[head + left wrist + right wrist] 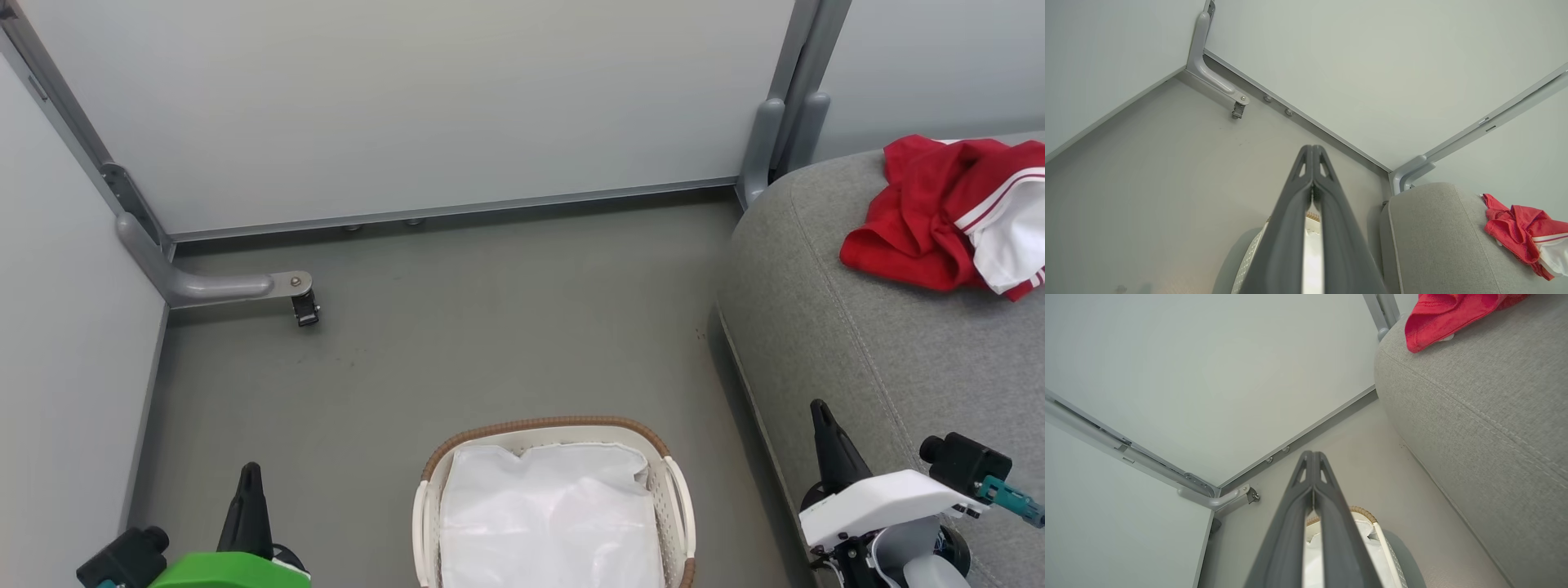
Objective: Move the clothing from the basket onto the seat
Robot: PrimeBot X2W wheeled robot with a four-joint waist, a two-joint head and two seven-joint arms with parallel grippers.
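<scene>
1 heap of clothing lies on the seat, basket well apart.

**Soft, even light, wide-angle bend**

My views are bright and evenly lit. The liner inside the basket glares almost pure white. Just beside the basket a faint, soft-edged shadow lies on the floor. In my wrist views the wall rail beyond the basket bows slightly.

I'm seeing bare floor lying open ahead; panel walls and the seat are hemming it in.
</scene>
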